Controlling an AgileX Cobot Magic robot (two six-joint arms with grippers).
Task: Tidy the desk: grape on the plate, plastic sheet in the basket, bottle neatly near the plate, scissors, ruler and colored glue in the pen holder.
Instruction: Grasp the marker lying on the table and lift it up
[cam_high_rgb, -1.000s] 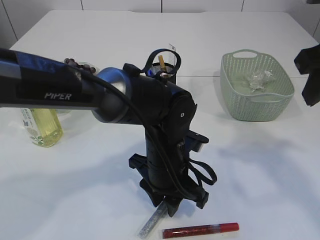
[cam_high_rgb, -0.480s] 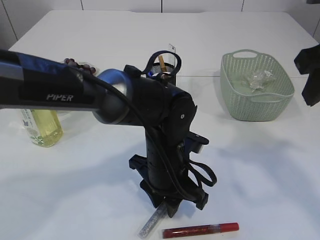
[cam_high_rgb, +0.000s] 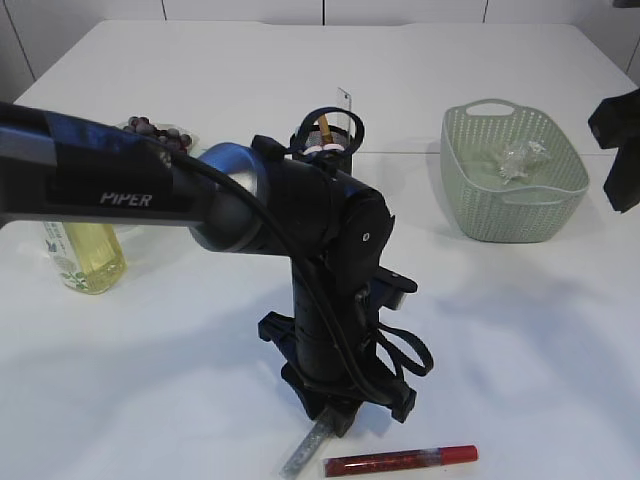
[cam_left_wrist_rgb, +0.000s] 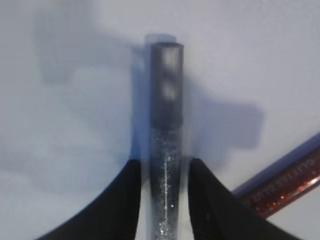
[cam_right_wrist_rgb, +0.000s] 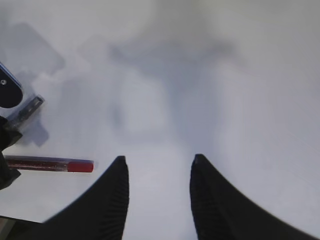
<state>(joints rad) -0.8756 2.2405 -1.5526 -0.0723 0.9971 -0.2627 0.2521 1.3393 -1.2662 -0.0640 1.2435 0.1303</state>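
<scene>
In the exterior view the left arm (cam_high_rgb: 200, 195) stretches across the white desk (cam_high_rgb: 520, 330) and points straight down, its bulk hiding most of the left gripper (cam_high_rgb: 335, 420); only the lower end of a silver glitter glue tube (cam_high_rgb: 305, 452) sticks out beneath it, cut off by the bottom edge, with a red glitter glue tube (cam_high_rgb: 400, 461) lying just beside it. Behind the arm the pen holder (cam_high_rgb: 328, 138) is half covered, with scissor handles and a yellowish stick showing at its top. The grapes on their plate (cam_high_rgb: 160, 131) and the bottle (cam_high_rgb: 85, 255) of yellow liquid are partly hidden by the arm. The green basket (cam_high_rgb: 512, 172) holds a crumpled plastic sheet (cam_high_rgb: 520, 158). The right arm (cam_high_rgb: 620, 150) is cut off at the right edge. In the left wrist view the jaws stand narrow on either side of the silver tube (cam_left_wrist_rgb: 165, 150), close against it; whether they already press it is hard to tell, and the tube's dark cap is blurred. In the right wrist view the right gripper (cam_right_wrist_rgb: 157, 195) hangs with jaws apart and nothing between them, over bare desk, the red tube (cam_right_wrist_rgb: 50, 164) well to its left.
</scene>
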